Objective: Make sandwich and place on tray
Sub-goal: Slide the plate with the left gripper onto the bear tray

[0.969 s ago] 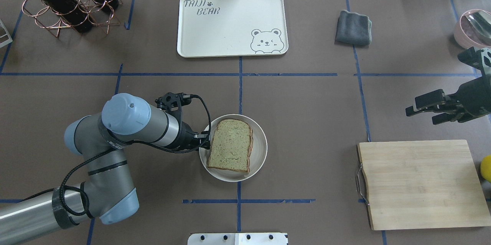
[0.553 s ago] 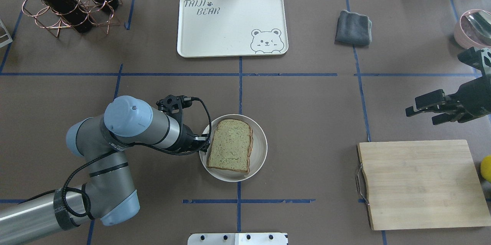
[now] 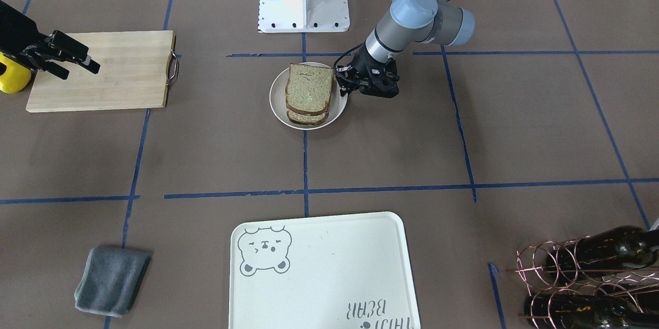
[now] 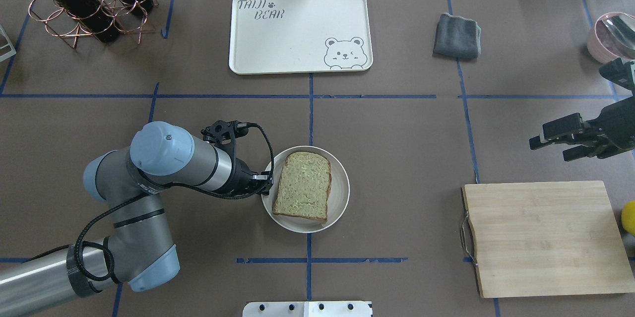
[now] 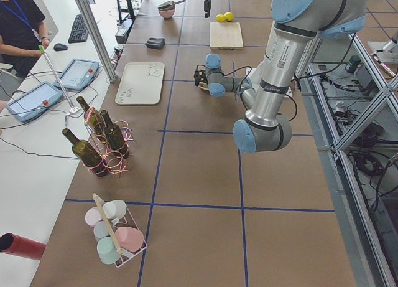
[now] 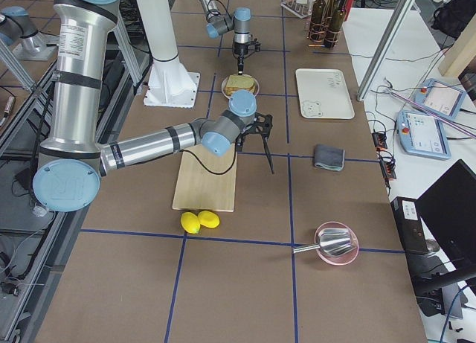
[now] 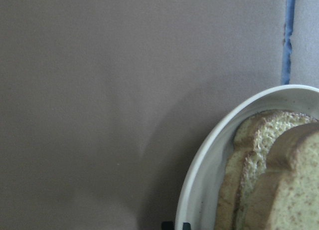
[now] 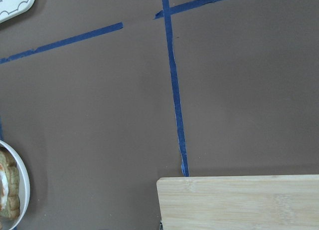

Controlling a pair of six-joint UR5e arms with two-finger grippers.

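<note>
The sandwich [image 4: 302, 185], two stacked greenish-tan bread slices with brown crust, lies in a small round white dish [image 4: 343, 193] at mid-table. A sliver of white and orange egg shows between the slices in the right wrist view [image 8: 5, 187]. My left gripper [image 4: 268, 184] is at the dish's left rim, and its fingertips pinch the rim in the left wrist view [image 7: 199, 190]. My right gripper [image 4: 550, 137] is open and empty, hovering beyond the far edge of the cutting board. The cream bear tray [image 4: 297, 39] lies empty at the far middle.
A wooden cutting board [image 4: 545, 237] lies at the near right, with yellow lemons [image 6: 199, 221] beside it. A grey cloth [image 4: 456, 35] lies right of the tray. A copper wine rack with bottles [image 4: 89, 2] stands far left. A pink bowl [image 4: 610, 36] is far right.
The dish with the sandwich has shifted slightly right and turned a little, with my left gripper at its rim. My right gripper has risen slightly.
</note>
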